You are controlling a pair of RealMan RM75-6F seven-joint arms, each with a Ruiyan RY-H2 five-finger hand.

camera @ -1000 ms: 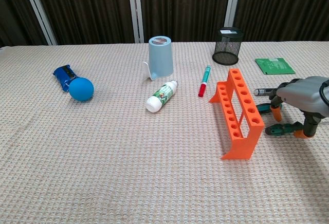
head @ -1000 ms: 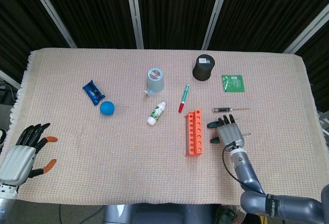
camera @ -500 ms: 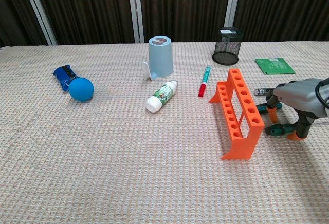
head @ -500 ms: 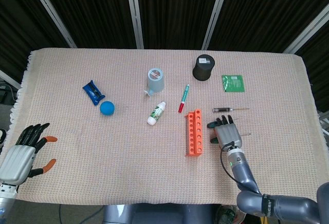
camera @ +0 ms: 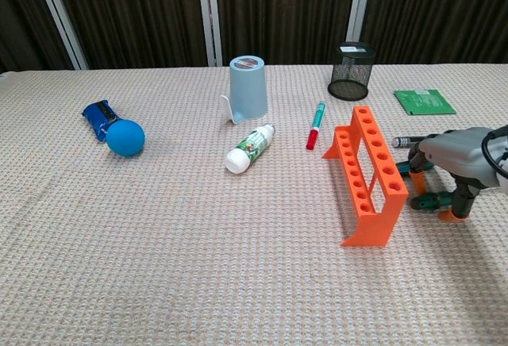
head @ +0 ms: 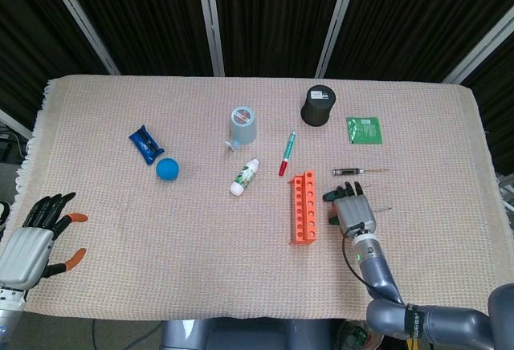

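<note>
The right hand [camera: 464, 167] is arching over green-handled pliers [camera: 429, 198] just beside the orange rack [camera: 367, 173], fingertips pressing their handles, though whether it is actually gripping them I cannot tell.

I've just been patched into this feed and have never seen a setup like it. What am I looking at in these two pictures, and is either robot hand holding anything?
This is a two-armed robot at a cloth-covered table, with a fingered robot hand on each arm. One picture looks down from its head, the other looks forward from its chest.

The left robot hand shows only in the head view, at the near left edge, fingers spread, holding nothing.

The right robot hand rests over a green-handled tool just right of the orange rack. Its fingertips touch down around the tool, but whether it grips it I cannot tell.

Also on the cloth: a dark screwdriver, a green packet, a black mesh cup, a red-and-green marker, a white bottle, an upturned grey-blue cup, a blue ball and a blue wrapper.
</note>
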